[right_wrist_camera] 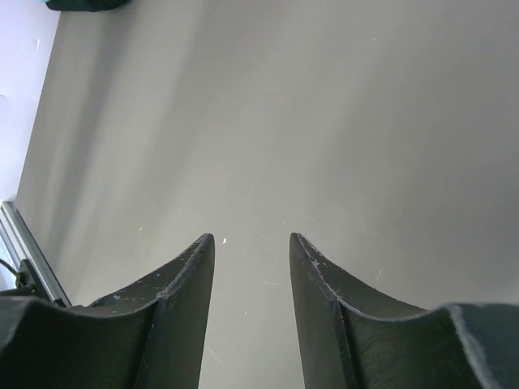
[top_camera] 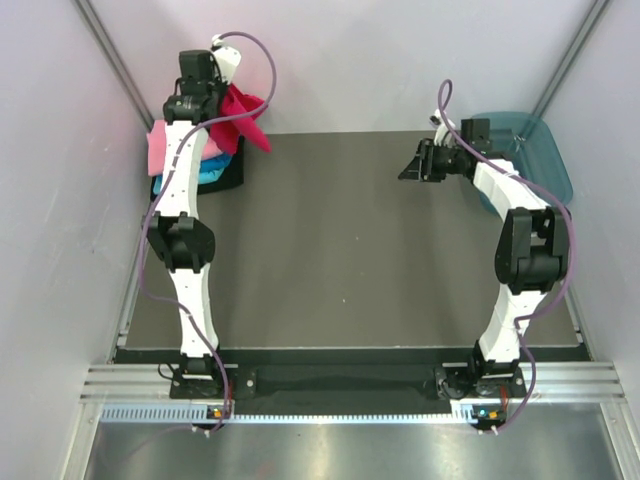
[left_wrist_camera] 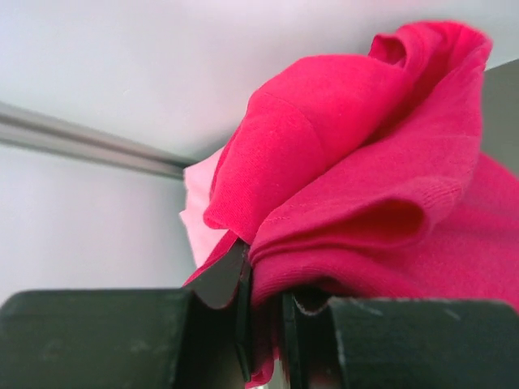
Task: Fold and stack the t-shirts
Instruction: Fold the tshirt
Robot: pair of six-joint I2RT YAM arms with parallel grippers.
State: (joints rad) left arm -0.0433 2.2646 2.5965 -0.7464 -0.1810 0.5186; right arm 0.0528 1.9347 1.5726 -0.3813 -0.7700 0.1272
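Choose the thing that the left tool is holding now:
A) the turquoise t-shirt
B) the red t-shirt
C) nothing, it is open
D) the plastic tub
B: in the left wrist view the left tool is shut on a fold of the red t-shirt, which bunches above it.

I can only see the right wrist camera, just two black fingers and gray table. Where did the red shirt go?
Observer: The left tool is shut on the red shirt, holding it bunched up.
Operator: Is it on the pile?
Observer: It hangs over the pile at the far left corner: a pink shirt on top, a blue shirt under it, a black shirt at the bottom.
Operator: Anything near my arm?
Observer: A see-through teal tub sits just behind the right tool, which is open and holding nothing.
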